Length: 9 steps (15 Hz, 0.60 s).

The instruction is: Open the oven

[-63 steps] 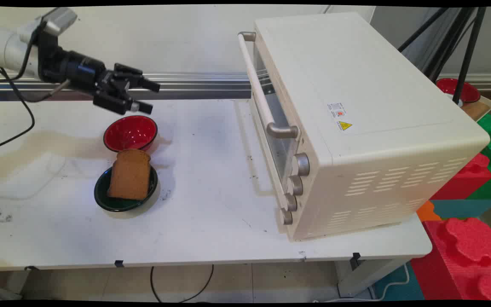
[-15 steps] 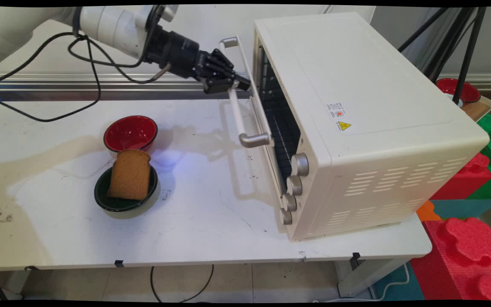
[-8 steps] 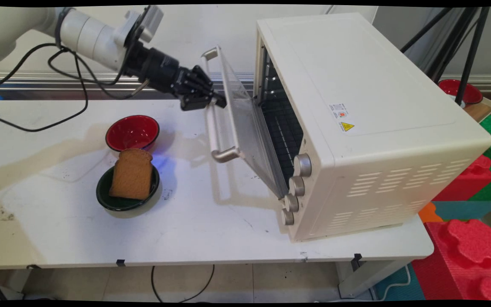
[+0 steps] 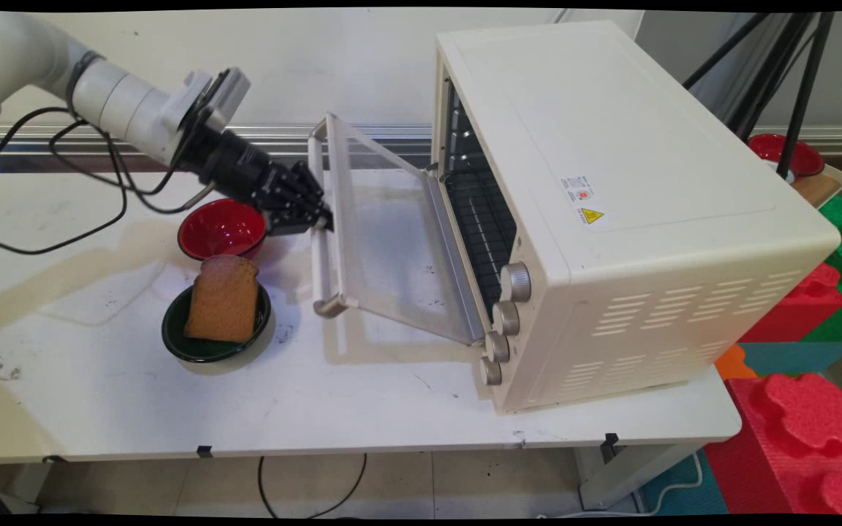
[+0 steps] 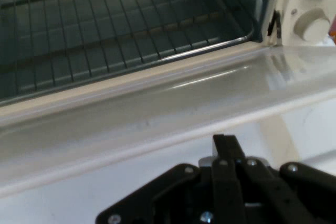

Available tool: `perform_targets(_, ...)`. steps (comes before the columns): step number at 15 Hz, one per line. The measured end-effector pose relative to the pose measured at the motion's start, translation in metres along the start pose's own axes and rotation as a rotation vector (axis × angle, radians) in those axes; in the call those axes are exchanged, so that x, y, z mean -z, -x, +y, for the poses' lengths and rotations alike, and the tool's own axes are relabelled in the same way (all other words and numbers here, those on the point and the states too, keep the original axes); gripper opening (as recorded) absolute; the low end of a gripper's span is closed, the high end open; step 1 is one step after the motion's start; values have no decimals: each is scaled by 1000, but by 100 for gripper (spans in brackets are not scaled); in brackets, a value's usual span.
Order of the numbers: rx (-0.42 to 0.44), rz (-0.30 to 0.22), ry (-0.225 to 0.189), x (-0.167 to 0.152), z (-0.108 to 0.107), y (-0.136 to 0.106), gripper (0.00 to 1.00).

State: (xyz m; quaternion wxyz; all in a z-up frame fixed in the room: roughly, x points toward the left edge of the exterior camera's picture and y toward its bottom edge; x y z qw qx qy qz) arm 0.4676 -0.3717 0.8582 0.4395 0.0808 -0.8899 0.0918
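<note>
gripper [image 4: 322,219] sits at the handle [image 4: 317,219] of the toaster oven door [image 4: 384,241], about midway along the bar. fingers read as clenched on the handle: in the hand view only one black fingertip [image 5: 226,145] shows, pressed against the pale bar, with the linkage folded in close below it.

door hangs well open, hinged along its bottom edge and tilted down and out toward the left of the table [image 4: 355,409]; not flat, its handle edge is held clear of the tabletop. glass pane is see-through, with the table visible through it.

toaster oven [image 4: 611,183], cream, stands on the right half of the table, with four knobs [image 4: 503,321] in a column at its near front corner. wire rack [image 5: 115,35] visible inside the cavity in the hand view; also seen as a dark grid in the main view.

left of the door: red bowl [image 4: 220,228], just below and beside the gripper, not touching as far as can be told. nearer the camera, a dark green bowl [image 4: 205,343] holding a slice of brown bread [image 4: 224,298], which leans upright against the rim. the two bowls are just beside each other.

black cables [image 4: 92,197] loop from the arm over the table's left side.
</note>
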Motion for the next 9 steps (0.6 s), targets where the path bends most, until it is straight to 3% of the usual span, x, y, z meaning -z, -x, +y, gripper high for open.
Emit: perform_targets(9,-19,-98,23,11,24,61,0)
